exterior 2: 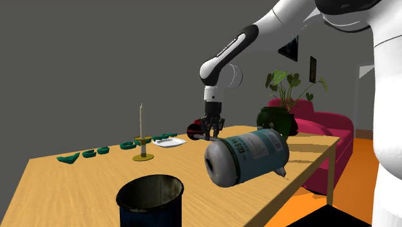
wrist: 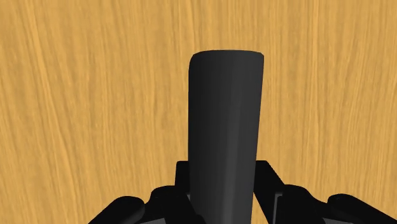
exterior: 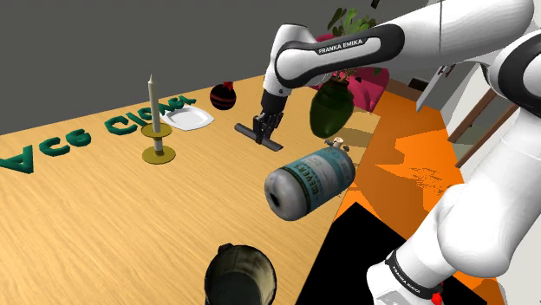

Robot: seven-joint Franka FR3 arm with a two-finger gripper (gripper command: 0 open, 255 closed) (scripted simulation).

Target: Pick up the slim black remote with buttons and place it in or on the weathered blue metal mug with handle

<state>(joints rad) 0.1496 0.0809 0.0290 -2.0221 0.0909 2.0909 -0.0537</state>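
- Remote [wrist: 226,108]: you have it clasped between the fingers [wrist: 270,191], which are closed narrowly on its sides near the middle of its length. The rest of the slim, dark body runs out on both sides of them over the wooden tabletop [wrist: 76,95]. No buttons can be made out on the face that shows.
- Position: in the shoulder view the remote [exterior: 274,145] lies crosswise under the gripper [exterior: 260,133], at the upper centre of the frame. It is low over the tabletop. You cannot tell from these views whether it is already clear of the surface or touching it.
- Target: the blue mug [exterior: 267,282] stands upright at the bottom centre of the shoulder view, mouth open and upward, interior dark. It is well apart from the remote. In the second exterior view the mug [exterior 2: 151,216] sits at the lower left of centre, with the gripper [exterior 2: 210,134] far behind it.
- Done, as judged: the approach and the grasp.
- Left, as judged: the lift (or the rest of it), the carry to the mug and the release into or onto it.
- Note for your route: a grey and teal canister [exterior: 309,180] lies on its side at the centre of the shoulder view, between the gripper and the mug. A candle on its holder [exterior: 157,121] stands off to the left, clear of that line.
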